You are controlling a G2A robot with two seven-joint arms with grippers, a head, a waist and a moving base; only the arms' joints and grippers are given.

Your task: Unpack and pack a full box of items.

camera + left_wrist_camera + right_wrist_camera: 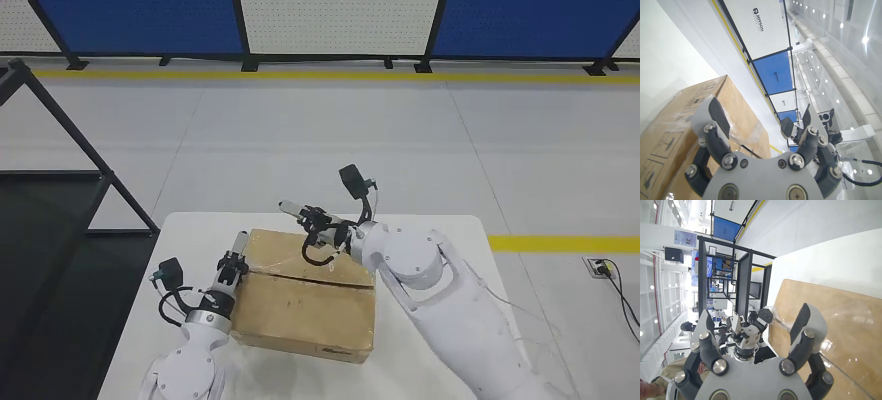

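Cardboard box (305,300) at middle of white table (195,235), flaps closed, clear tape (745,132) wrinkled along the seam. Left gripper (236,255) spread wide at left end, one pad at the taped edge. Right gripper (300,212) likewise spread over far edge. Judged stiff-walled, probably heavy if full, tape slippery. Best hold at flap edges beside the seam, not on panel faces.

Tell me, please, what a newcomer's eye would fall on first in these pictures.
A cardboard box, with crumpled clear tape at its seam, sits on the white table. The left gripper, open, is at the box's left edge. The right gripper, also open, is over its far edge.
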